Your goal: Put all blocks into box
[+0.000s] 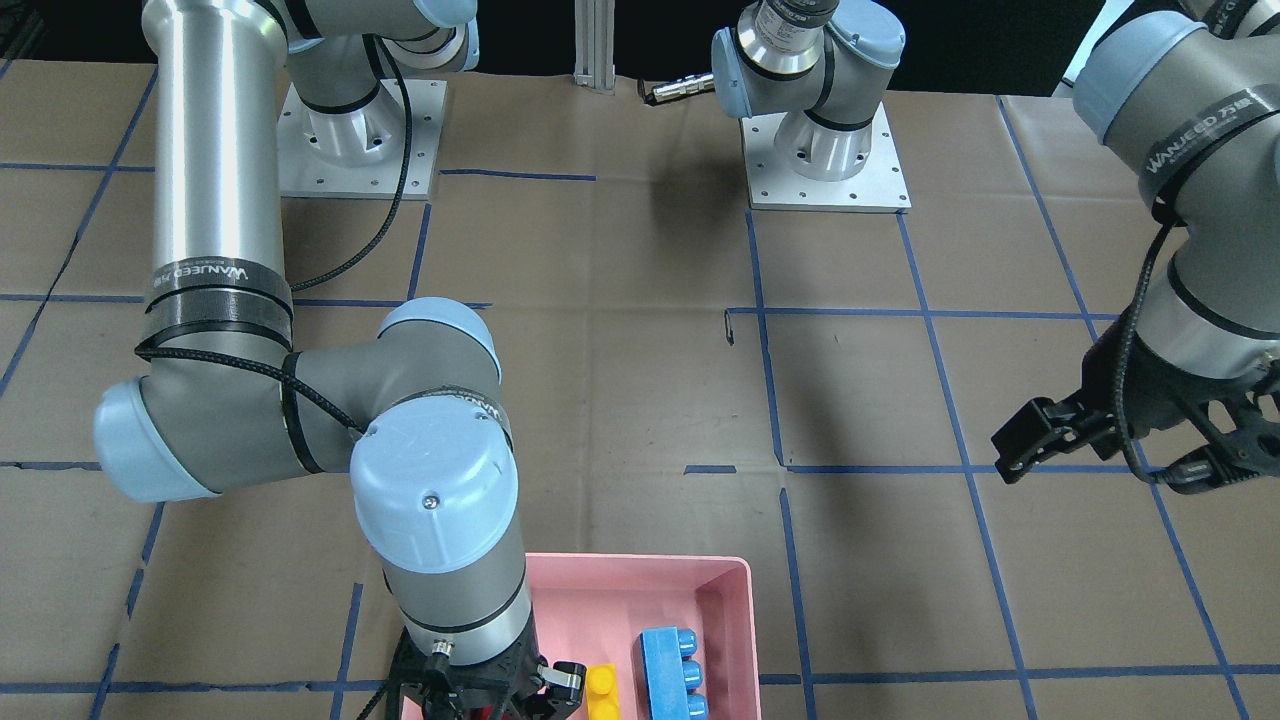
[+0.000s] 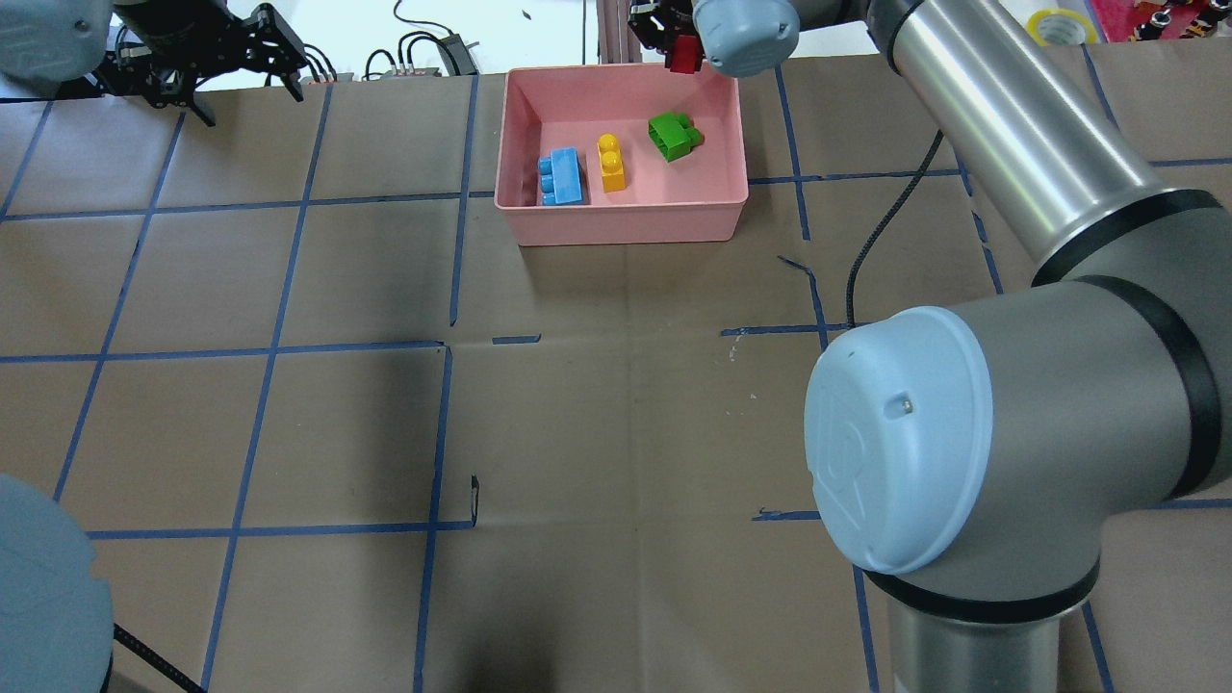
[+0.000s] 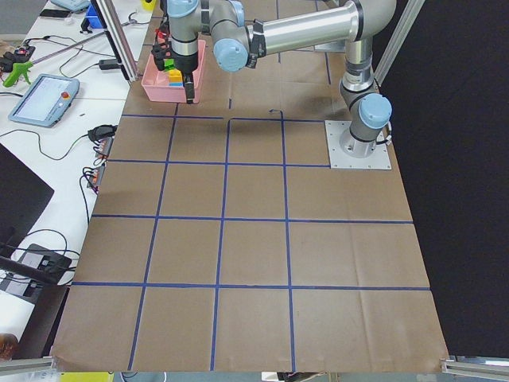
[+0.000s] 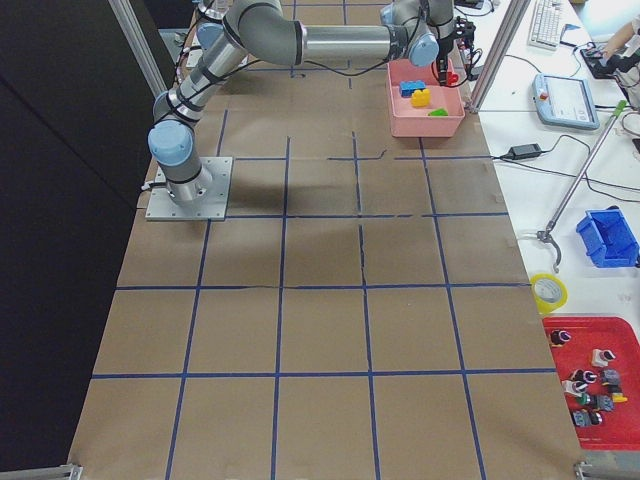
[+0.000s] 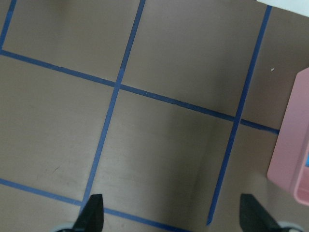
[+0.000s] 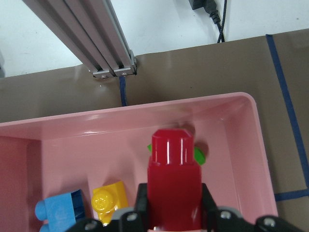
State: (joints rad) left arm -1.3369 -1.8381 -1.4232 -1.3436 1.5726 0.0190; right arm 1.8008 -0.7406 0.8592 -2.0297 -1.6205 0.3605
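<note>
A pink box (image 2: 626, 223) sits at the middle of the table's far edge. Inside it, a blue block (image 2: 562, 177) and a yellow block (image 2: 611, 164) lie side by side, with a green block (image 2: 673, 136) farther back. Above the box's far side, the right gripper (image 6: 173, 208) clamps a red block (image 6: 173, 181). To the left of the box, the left gripper (image 5: 174, 215) hangs with its fingers spread wide.

At the worktop's far edge, mid-length: box (image 2: 626, 227). Inside, left to right: three-stud block (image 2: 562, 177), shorter block (image 2: 611, 164), third block (image 2: 672, 136). Above its far right part, in the right gripper (image 6: 174, 203): fourth block (image 6: 171, 159).
</note>
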